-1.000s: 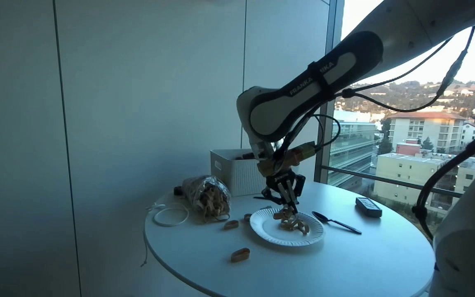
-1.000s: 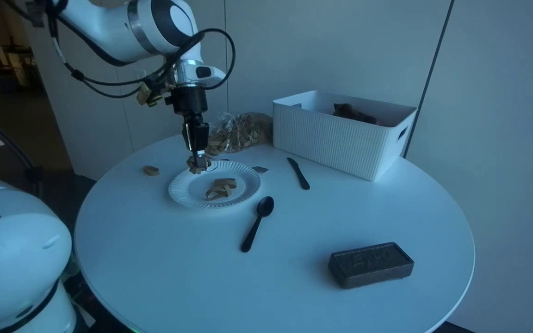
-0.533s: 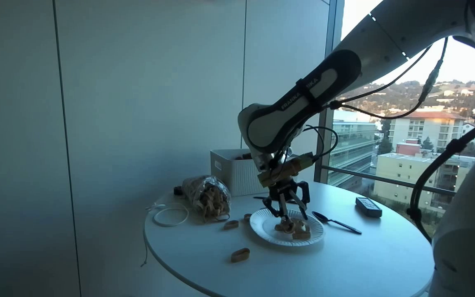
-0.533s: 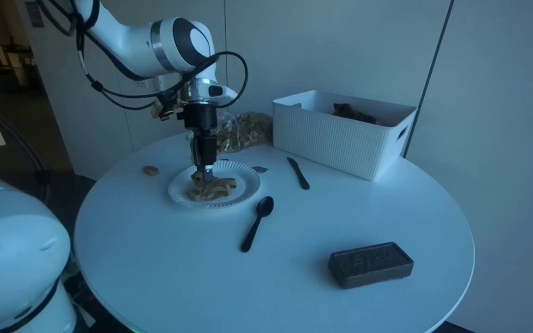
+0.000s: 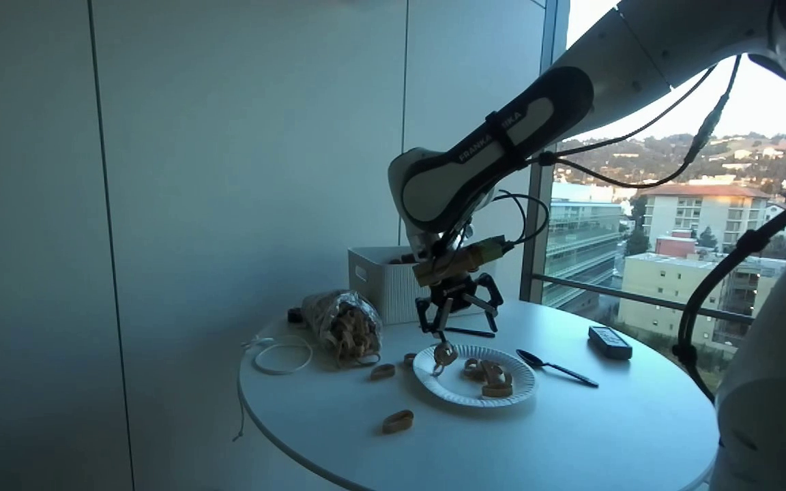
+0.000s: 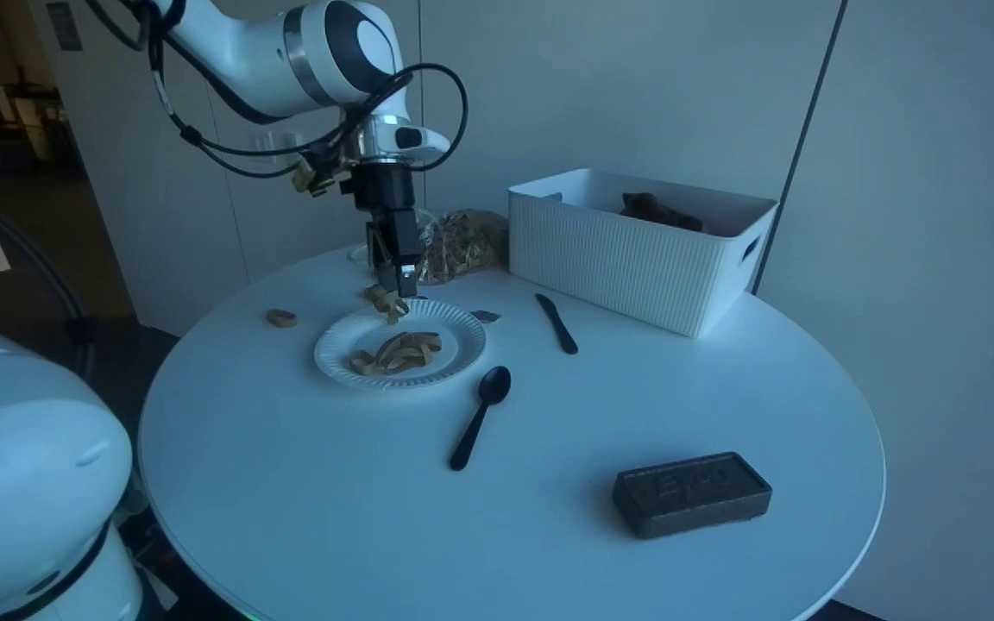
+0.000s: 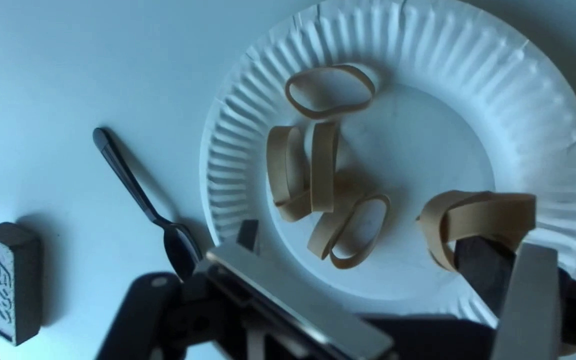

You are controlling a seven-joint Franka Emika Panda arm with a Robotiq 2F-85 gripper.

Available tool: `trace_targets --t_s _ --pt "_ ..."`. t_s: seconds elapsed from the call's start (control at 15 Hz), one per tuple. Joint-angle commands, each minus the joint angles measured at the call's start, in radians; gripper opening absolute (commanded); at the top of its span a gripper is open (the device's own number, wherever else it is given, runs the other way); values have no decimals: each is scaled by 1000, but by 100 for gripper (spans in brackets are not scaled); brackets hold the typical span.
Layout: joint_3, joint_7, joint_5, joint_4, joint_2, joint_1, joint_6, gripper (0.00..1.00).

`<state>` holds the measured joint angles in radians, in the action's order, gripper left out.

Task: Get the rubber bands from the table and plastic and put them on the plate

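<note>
Several rubber bands (image 7: 323, 165) lie on the plate (image 7: 433, 135), its rim partly hidden in the wrist view by the pincer (image 7: 365, 247), fingers (image 7: 288, 295) spread. One fingertip (image 7: 482, 267) carries a clump (image 7: 490, 215), band count unclear. In an exterior view, the pincer covers part of the plastic bag (image 6: 471, 241).

Cool, bluish half-light fills both exterior views. In an exterior view daylight comes through the window (image 5: 693, 204), where the sky (image 5: 775, 112) burns out to plain white, while the wall (image 5: 243, 204) sinks into gloom toward the lower left. In an exterior view the far background (image 6: 14, 198) falls into muddy shadow, and the lettering on the dark block (image 6: 691, 493) is smudged. The wrist view is brighter — light from the left pales the desk (image 7: 118, 75), and the spoon (image 7: 150, 207) and rubber bands (image 7: 322, 167) throw soft shadows rightward. Close up, the pincer (image 7: 365, 248) blurs in part — its metal catching a narrow glint.
</note>
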<state>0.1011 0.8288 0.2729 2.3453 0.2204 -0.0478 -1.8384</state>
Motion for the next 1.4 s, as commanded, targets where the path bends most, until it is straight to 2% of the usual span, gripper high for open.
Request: trace_targets --t_s 0.0,0.33,0.47,0.73,1.13,1.27,1.33 --pt "-1 46 14 -24 4 9 -20 100" --pt "17 67 9 20 128 28 -67 100" --pt "18 -44 -24 19 130 56 -82 100" --pt "44 -170 -77 40 94 111 -209 100" --pt "100 -276 -73 29 -6 149 -437 100" --pt "90 -341 -139 19 -41 165 -464 100" --pt "105 -274 -92 43 -10 148 -435 100"
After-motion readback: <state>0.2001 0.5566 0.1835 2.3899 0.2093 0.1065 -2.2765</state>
